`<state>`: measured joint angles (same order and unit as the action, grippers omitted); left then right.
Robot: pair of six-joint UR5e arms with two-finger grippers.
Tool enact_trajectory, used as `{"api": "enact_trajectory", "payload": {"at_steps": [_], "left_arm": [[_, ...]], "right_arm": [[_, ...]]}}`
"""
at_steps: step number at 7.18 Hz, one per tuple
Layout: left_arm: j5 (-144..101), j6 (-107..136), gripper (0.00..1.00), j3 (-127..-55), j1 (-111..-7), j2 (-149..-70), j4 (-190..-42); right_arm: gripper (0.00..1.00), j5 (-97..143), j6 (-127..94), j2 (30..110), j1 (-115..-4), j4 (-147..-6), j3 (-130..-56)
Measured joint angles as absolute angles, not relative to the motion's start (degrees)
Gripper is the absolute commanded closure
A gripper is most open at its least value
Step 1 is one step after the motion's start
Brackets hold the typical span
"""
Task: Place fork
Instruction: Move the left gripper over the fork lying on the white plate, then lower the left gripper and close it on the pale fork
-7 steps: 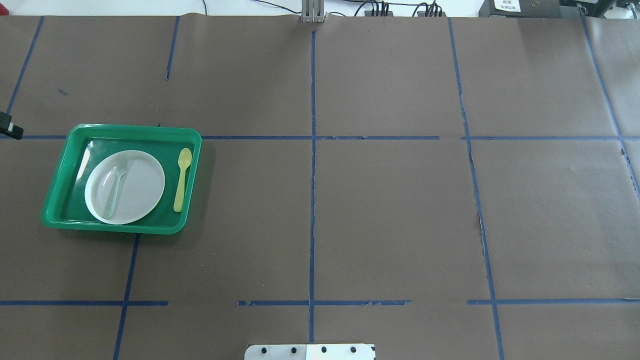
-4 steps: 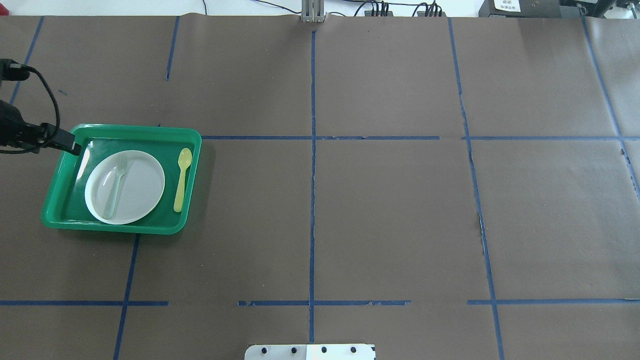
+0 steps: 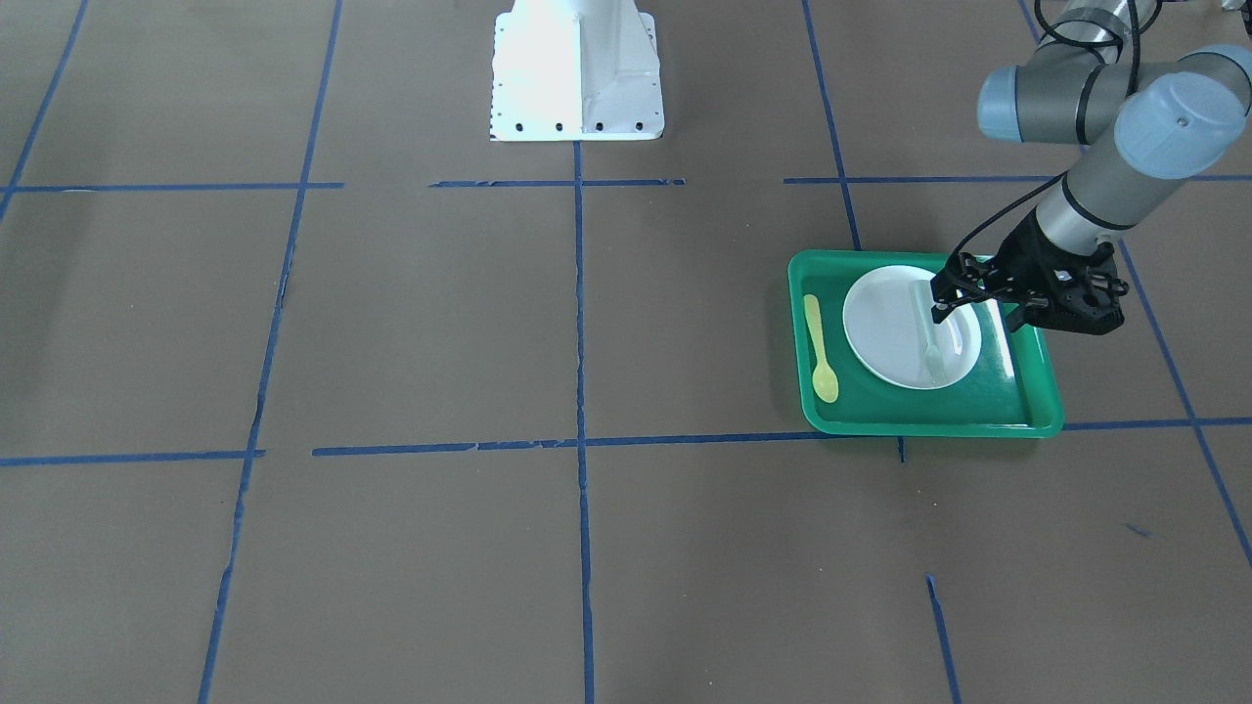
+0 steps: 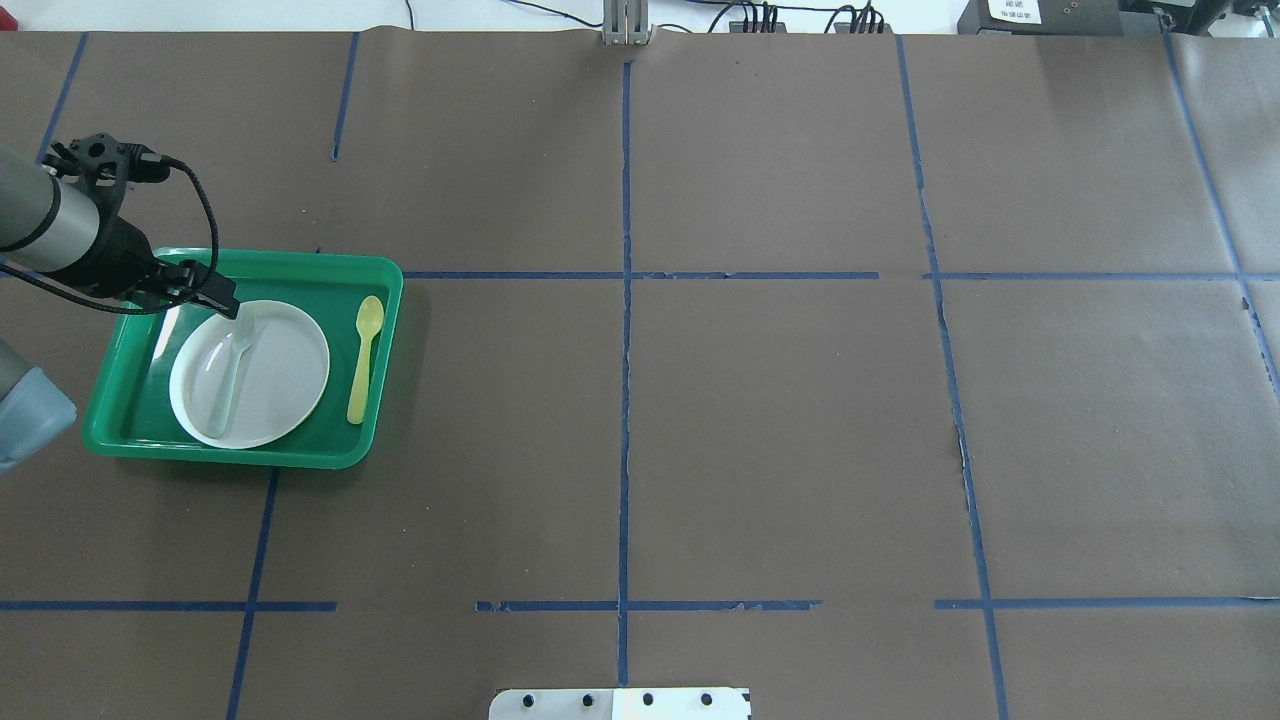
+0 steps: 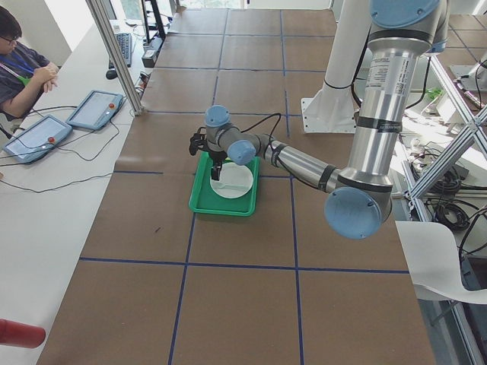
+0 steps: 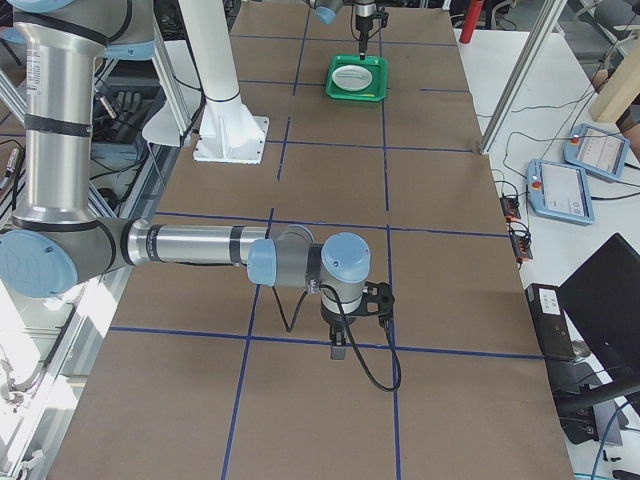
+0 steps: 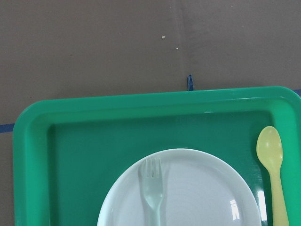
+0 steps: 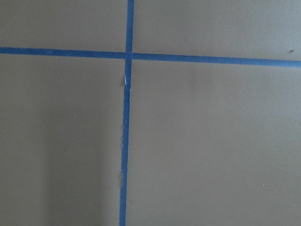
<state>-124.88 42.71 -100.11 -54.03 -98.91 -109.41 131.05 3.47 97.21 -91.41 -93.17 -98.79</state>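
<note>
The fork (image 4: 232, 365) is pale and translucent and lies flat on the white plate (image 4: 285, 375), inside the green tray (image 4: 290, 262) at the table's left. Its tines point to the far side. It also shows in the front view (image 3: 927, 337) and the left wrist view (image 7: 153, 188). My left gripper (image 3: 978, 311) hovers over the plate's far-left part near the tines, jaws apart and empty; it also shows in the overhead view (image 4: 210, 292). My right gripper (image 6: 338, 348) hangs over bare brown paper far off to the right; I cannot tell whether it is open or shut.
A yellow spoon (image 4: 363, 360) lies in the tray to the right of the plate. Blue tape lines cross the brown paper table. The white robot base (image 3: 577, 68) stands at the near middle edge. An operator sits past the far edge in the exterior left view.
My left arm has come in from the left edge and moved right, from outside the tray's far-left corner to over the plate beside the fork's tines. The fork, plate and spoon have not moved.
</note>
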Motion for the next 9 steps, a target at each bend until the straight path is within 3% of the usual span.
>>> {"api": "enact_trajectory", "payload": {"at_steps": [4, 7, 9], "left_arm": [[-119.8, 49.6, 0.02, -96.3, -48.9, -99.0, -113.8], [-119.6, 51.2, 0.18, -95.0, -48.1, -99.0, -114.1], [-119.8, 51.8, 0.22, -94.5, -47.8, -99.0, -114.2]], "right_arm": [[0.00, 131.0, 3.5, 97.2, -91.4, -93.2, -98.8], [0.00, 131.0, 3.5, 97.2, -91.4, -93.2, -98.8], [0.00, 131.0, 3.5, 97.2, -91.4, -93.2, -98.8]]}}
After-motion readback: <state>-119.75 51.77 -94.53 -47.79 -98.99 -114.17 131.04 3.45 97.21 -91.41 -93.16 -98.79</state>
